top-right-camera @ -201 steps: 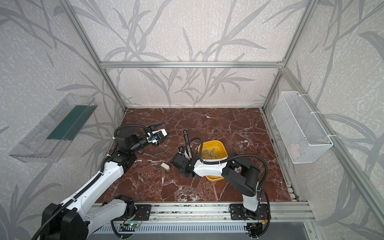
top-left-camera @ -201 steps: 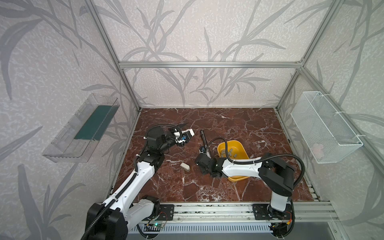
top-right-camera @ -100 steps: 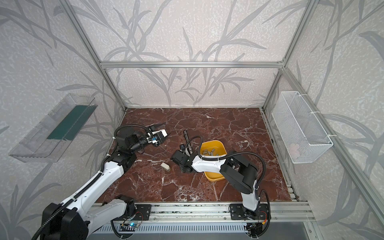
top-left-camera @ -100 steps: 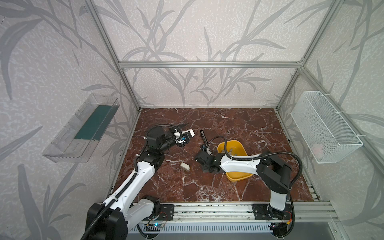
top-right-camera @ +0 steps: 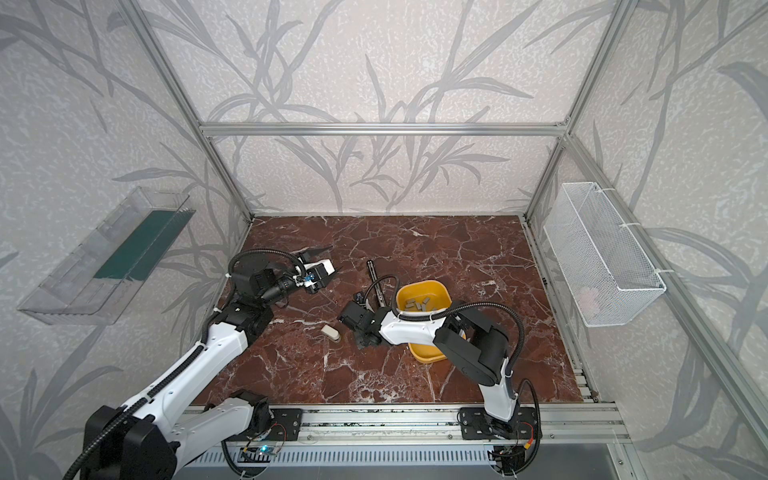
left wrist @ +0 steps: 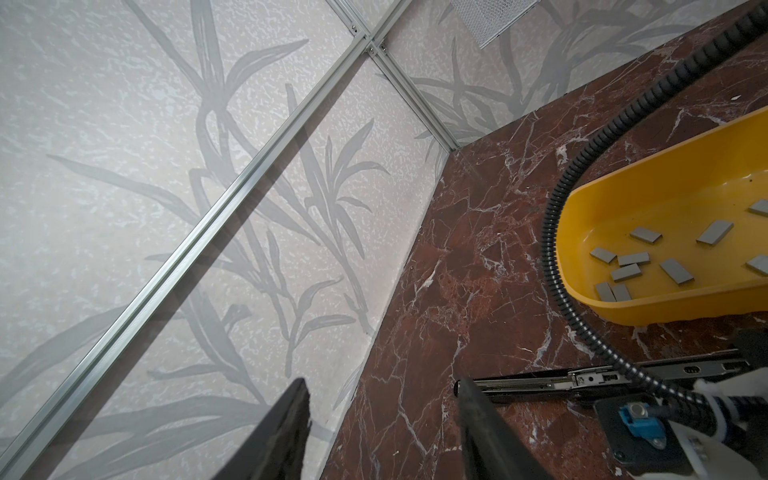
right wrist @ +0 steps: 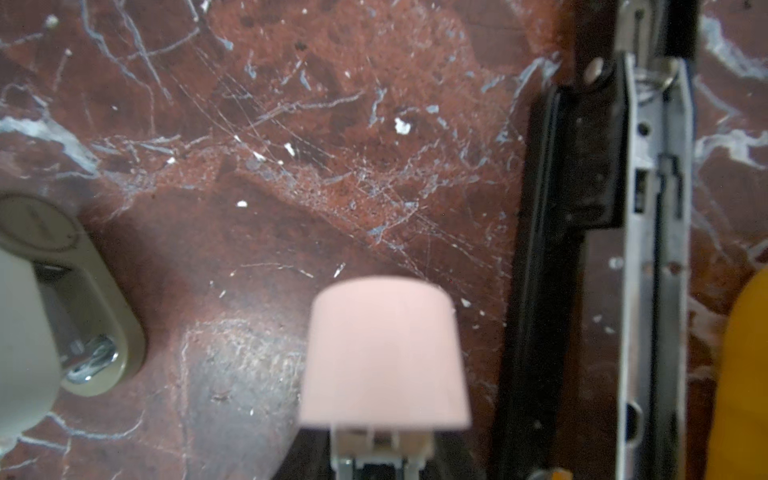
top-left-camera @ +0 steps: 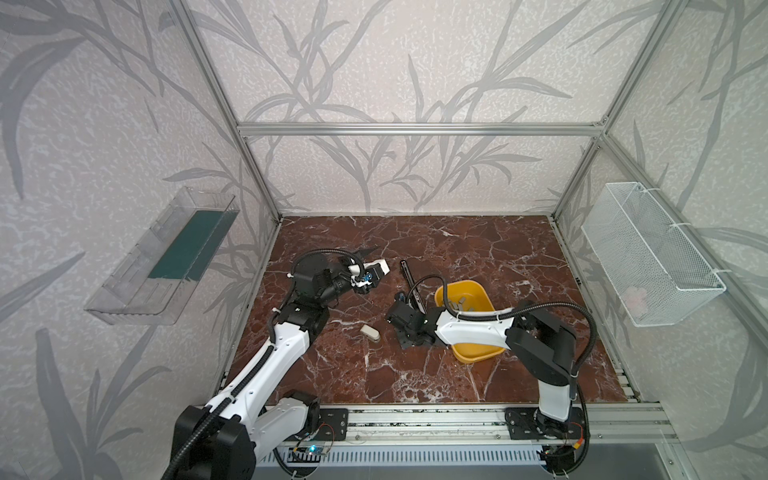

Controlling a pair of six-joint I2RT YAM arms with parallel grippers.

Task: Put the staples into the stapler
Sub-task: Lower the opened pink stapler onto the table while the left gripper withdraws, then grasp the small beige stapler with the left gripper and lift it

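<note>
My left gripper (left wrist: 381, 386) hangs released over the marble table (top-left-camera: 478, 249), with bare floor open toward the back wall. My right gripper (top-left-camera: 406, 340) clenches one pink stapler (right wrist: 384, 353), between one beige stapler (right wrist: 83, 311) and one opened black stapler (right wrist: 590, 166). The black one lies just beside the yellow tray (left wrist: 665, 183), where ten staples (left wrist: 676, 271) show.

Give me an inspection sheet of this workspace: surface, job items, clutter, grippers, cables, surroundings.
Surface: red-brown marble tabletop, scratched, with small white flecks.
Job's things: staples loose in the yellow tray; black stapler lies opened flat beside it.
Clutter: small beige stapler on the tabletop, apart from the rest.
Grippers: left gripper open, empty; right gripper holds a pink-topped object above the tabletop.
Cables: right arm's black corrugated cable loops across the black stapler and the tray's rim.
Surroundings: clear bin on the left wall; white wire basket on the right wall, contents too faint to tell.
</note>
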